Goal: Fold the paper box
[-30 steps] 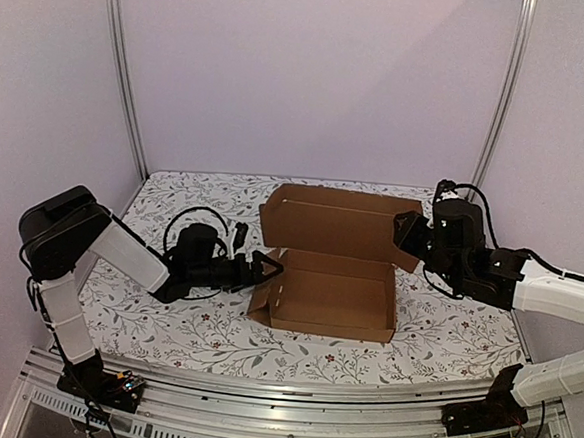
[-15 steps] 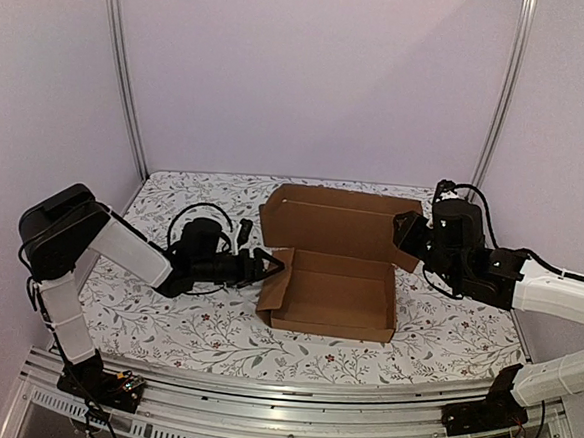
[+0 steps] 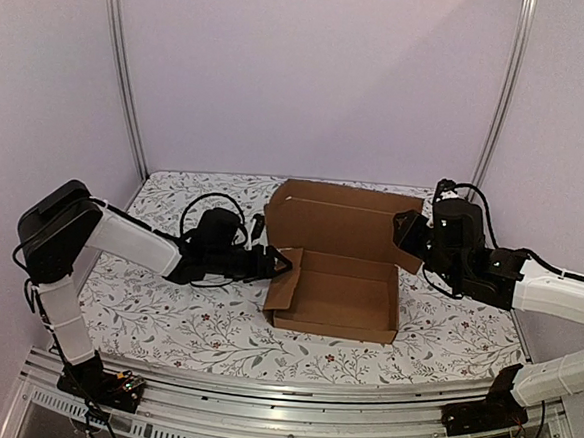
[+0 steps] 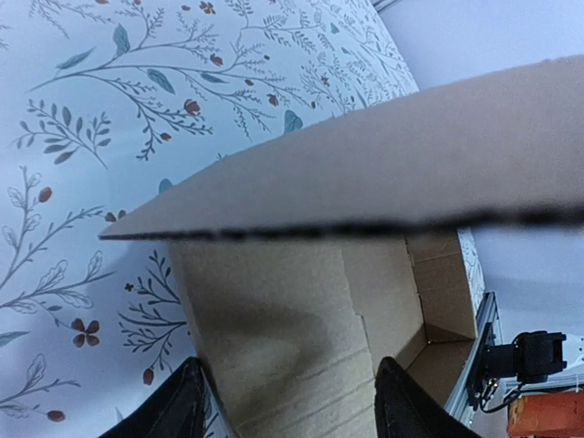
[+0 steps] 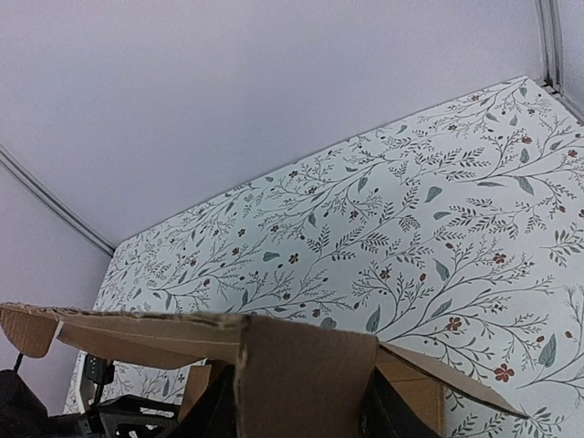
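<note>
From above, the box [image 3: 337, 294] sits mid-table [image 3: 185, 322], a little right of centre, with its tray already formed and its lid [image 3: 337, 225] standing up along the far side. The left gripper [image 3: 287, 266] reaches in low from the left to the tray's left side flap [image 3: 282, 278], which leans upright. It is probably there to press that flap inward. The right gripper [image 3: 407, 242] is at the lid's right end, apparently propping the lid so the tray is open for tucking.

In the left wrist view, the fingers [image 4: 178, 406] are apart with the face of the side flap spread across the gap. They straddle it and do not pinch it. A second cardboard edge crosses above, and beyond it the tray's inside shows.

In the right wrist view, the fingers [image 5: 222, 409] sit tight on either side of a cardboard tab, so this gripper looks clamped on the box. That fits a holding role while the other arm folds.
</note>
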{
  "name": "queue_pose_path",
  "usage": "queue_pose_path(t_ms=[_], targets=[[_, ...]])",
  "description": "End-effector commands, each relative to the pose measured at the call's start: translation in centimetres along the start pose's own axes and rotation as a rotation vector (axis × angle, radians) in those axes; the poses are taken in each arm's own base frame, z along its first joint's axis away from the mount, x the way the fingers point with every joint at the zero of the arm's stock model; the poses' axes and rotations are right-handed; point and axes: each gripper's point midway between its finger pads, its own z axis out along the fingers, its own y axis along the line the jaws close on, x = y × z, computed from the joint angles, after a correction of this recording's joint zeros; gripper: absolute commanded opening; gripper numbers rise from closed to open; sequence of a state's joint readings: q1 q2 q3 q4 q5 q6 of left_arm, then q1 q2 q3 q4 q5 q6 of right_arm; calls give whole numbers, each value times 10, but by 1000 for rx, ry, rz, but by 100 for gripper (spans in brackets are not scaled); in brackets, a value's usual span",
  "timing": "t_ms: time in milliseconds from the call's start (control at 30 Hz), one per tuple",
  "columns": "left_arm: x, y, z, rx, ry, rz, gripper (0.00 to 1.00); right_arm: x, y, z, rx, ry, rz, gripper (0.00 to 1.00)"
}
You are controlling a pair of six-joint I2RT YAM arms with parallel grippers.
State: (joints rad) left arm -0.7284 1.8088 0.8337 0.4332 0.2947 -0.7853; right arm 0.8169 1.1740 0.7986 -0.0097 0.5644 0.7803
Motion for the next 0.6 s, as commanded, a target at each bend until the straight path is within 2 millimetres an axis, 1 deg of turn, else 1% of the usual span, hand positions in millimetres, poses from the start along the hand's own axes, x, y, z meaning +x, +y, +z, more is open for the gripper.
queue_pose_path(t_ms=[0,167,433,567], targets=[[6,0,1,-97,37,79,61,-7,7,0,-29,-17,16,41],[12,4,3,-175,51,124,57,-6,7,0,-34,-16,21,41],[18,7,8,-215,65,144,47,-5,5,-1,-34,-18,25,41],[20,3,12,-232,72,163,46,-5,4,-2,-35,-19,25,41]])
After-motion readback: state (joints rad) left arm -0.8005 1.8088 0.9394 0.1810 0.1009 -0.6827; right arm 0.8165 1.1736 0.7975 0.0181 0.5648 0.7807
